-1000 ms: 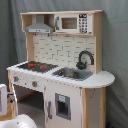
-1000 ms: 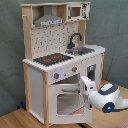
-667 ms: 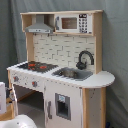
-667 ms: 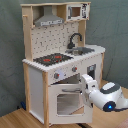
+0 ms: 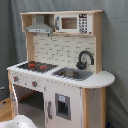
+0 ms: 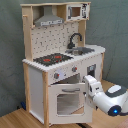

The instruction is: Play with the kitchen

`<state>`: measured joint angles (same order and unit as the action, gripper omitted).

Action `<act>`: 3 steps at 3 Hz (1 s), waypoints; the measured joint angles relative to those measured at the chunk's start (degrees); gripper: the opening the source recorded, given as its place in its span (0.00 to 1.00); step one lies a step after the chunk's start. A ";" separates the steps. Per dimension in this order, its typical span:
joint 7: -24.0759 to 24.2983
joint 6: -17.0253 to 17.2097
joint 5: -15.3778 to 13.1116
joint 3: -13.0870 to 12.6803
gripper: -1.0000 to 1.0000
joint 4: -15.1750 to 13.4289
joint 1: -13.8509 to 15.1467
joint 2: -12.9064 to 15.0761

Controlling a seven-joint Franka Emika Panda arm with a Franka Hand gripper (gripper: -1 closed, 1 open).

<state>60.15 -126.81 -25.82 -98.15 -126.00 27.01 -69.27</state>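
Observation:
The kitchen (image 5: 65, 50) is a tall white and light-wood toy unit that shows in both exterior views. It has a black-red hob (image 5: 35, 65), a steel sink (image 5: 72, 73) and a black faucet (image 5: 85, 57). In the second exterior view the kitchen (image 6: 50, 40) has its windowed oven door (image 6: 70, 102) swung open toward the camera. My gripper (image 6: 89, 82) is at the door's upper right corner, with the white arm (image 6: 112, 100) behind it. A white part of the arm (image 5: 20, 122) shows at the bottom of the first exterior view.
A grey hood (image 5: 40, 26) and a toy microwave (image 5: 70, 22) sit on top. The cupboard door (image 5: 62, 105) under the sink is shut. A grey curtain (image 6: 10, 60) hangs behind. The unit stands on a wooden surface (image 6: 15, 117).
The arm has shifted slightly toward the second exterior view's right. The oven door stays open at about the same angle.

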 joint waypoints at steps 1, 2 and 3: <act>-4.22 1.13 -0.04 3.44 1.00 0.21 -2.71 0.00; -9.15 1.13 -0.17 6.81 1.00 0.28 -4.51 -0.01; -13.86 1.14 -0.20 9.79 1.00 0.38 -5.84 -0.01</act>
<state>46.29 -125.67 -26.02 -88.36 -125.63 21.17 -69.28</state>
